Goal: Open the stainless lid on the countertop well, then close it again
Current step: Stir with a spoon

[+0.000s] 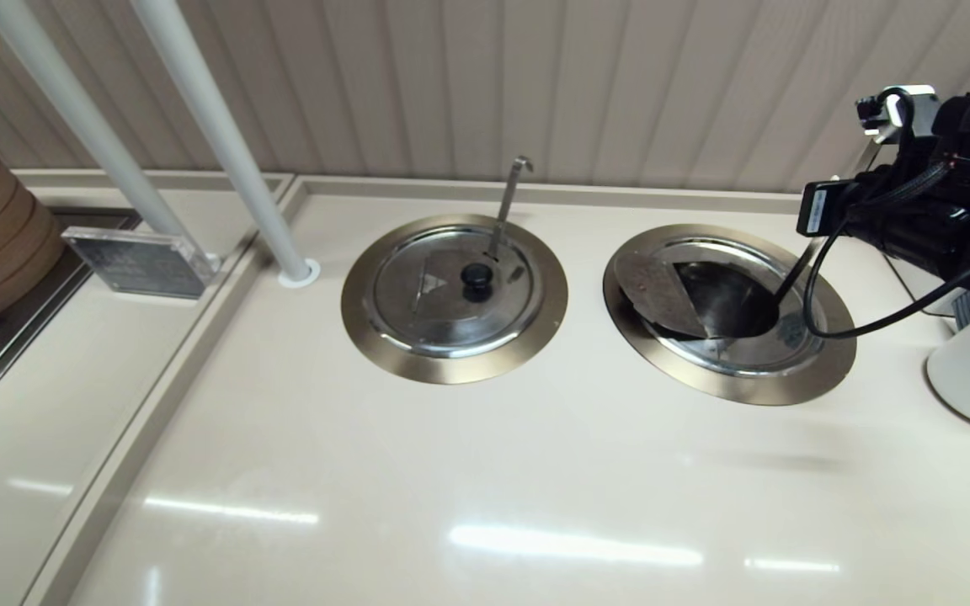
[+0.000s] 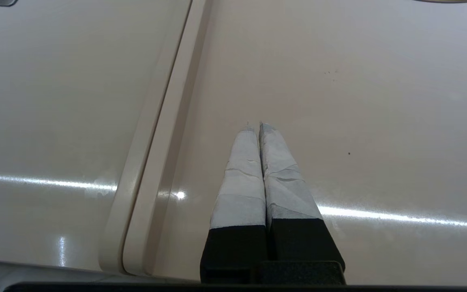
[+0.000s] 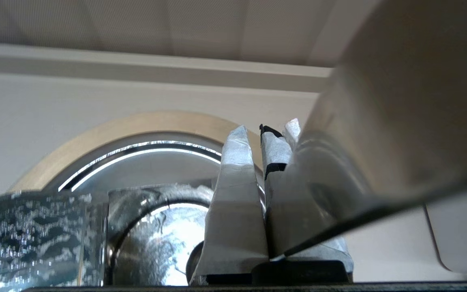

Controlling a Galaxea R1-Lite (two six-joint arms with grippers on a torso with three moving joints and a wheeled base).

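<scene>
The cream countertop (image 1: 485,471) fills the near ground. Over its near-left part, beside a raised seam, hangs the left gripper (image 2: 253,125), fingers pressed together. Farther back on the right is the countertop well (image 1: 729,383). It is open: the stainless lid (image 1: 653,290) lies tilted over its left part, beside the dark opening. The right gripper (image 3: 258,134) hovers at the well's right side, fingers close together; they pinch a straight ladle handle. To the left, the twin lid (image 1: 443,311) sits closed.

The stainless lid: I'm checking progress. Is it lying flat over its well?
No, the stainless lid stands tilted up, exposing the dark inside of the countertop well.
</scene>
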